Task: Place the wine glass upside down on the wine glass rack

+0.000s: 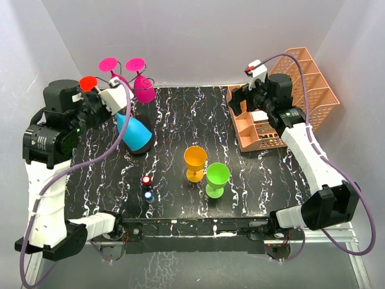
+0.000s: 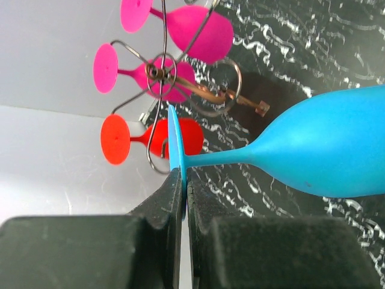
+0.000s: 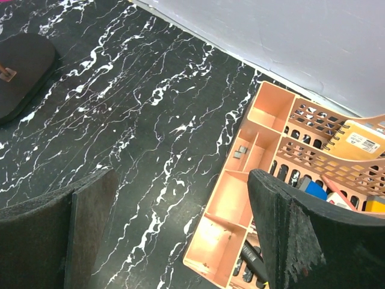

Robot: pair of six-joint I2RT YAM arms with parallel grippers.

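My left gripper [image 2: 183, 180] is shut on the thin foot disc of a blue wine glass [image 2: 325, 150], which it holds tilted with the bowl pointing down and away. From above, the blue wine glass [image 1: 137, 133] hangs over the black oval base of the wine glass rack [image 1: 129, 78], just below its wire arms. Two pink glasses [image 2: 198, 30] and a red glass [image 2: 162, 135] hang upside down on the rack's [image 2: 161, 72] curled arms. The blue foot disc sits close beside the wire scrolls. My right gripper [image 3: 180, 198] is open over the table's back right, holding nothing.
An orange glass [image 1: 195, 162] and a green glass [image 1: 217, 179] stand upright mid-table. A small red piece [image 1: 146, 180] and a small blue piece [image 1: 148, 195] lie near the front. A peach plastic basket [image 1: 289, 96] holding stationery sits at the back right, under my right gripper.
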